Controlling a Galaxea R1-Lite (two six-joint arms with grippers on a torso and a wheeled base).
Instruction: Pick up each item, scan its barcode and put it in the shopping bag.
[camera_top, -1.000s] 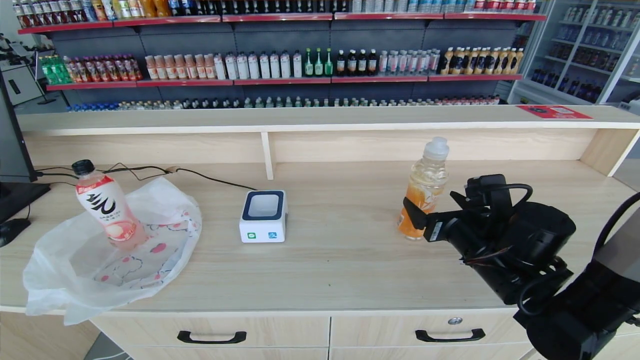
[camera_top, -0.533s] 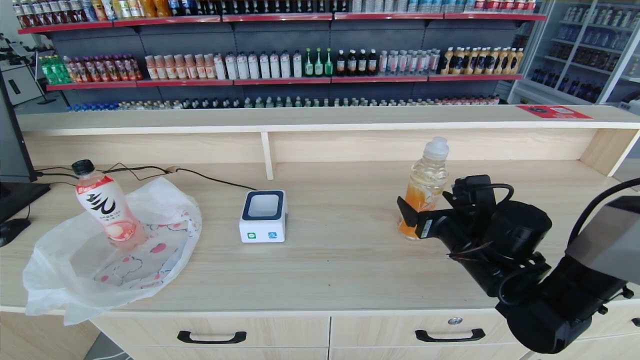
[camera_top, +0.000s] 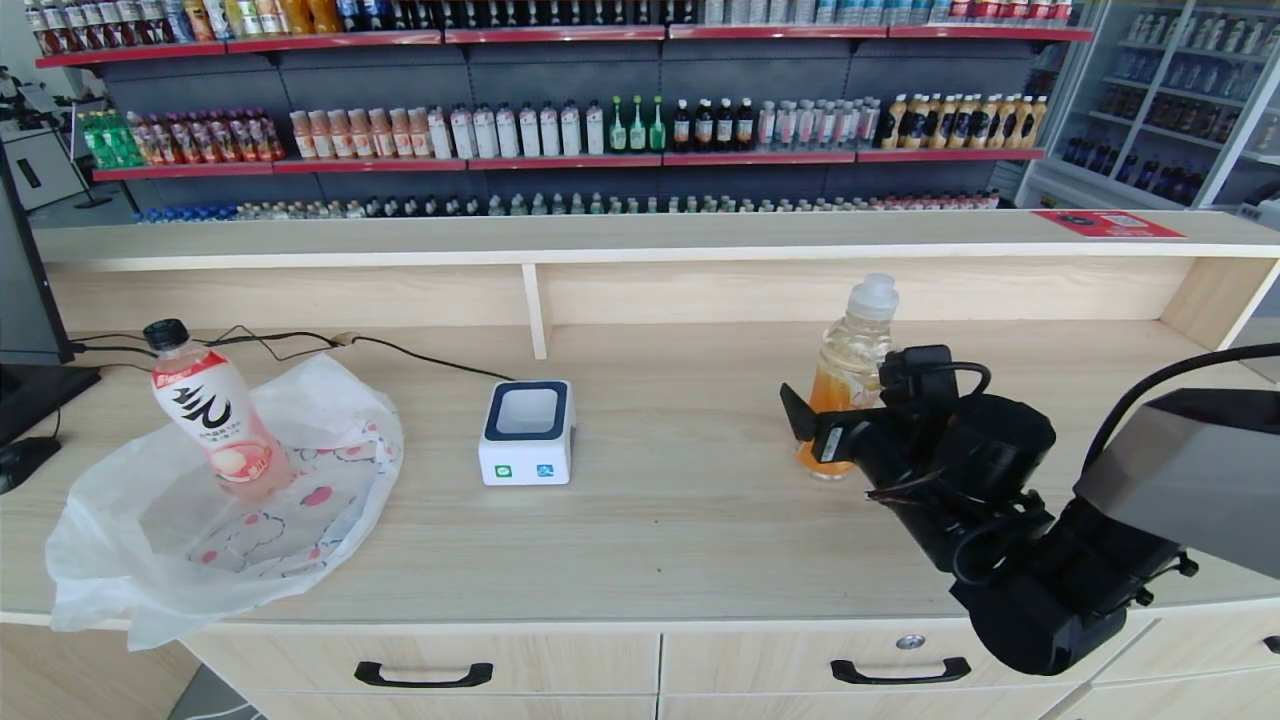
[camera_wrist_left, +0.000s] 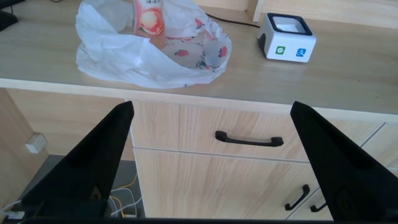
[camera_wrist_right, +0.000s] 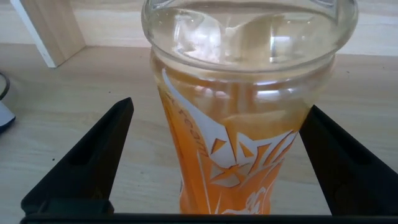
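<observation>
An orange drink bottle (camera_top: 851, 375) with a white cap stands upright on the right part of the counter. My right gripper (camera_top: 835, 420) is open at its lower half. In the right wrist view the bottle (camera_wrist_right: 236, 149) sits between the two fingers (camera_wrist_right: 93, 162), with a gap on each side. A white shopping bag (camera_top: 150, 540) lies open at the left, with a pink bottle (camera_top: 213, 405) standing in it. The white scanner (camera_top: 527, 432) sits mid-counter. My left gripper (camera_wrist_left: 211, 107) hangs open in front of the drawers, below the counter edge, holding nothing.
A black cable (camera_top: 400, 350) runs from the scanner towards the back left. A raised wooden ledge (camera_top: 640, 240) closes off the counter's far side, with an upright divider (camera_top: 537, 310) behind the scanner. Drawer handles (camera_wrist_left: 249, 139) are near the left gripper.
My right arm has moved left and forward, bringing the open fingers from beside the orange bottle to either side of it. The bag, pink bottle and scanner have not moved.
</observation>
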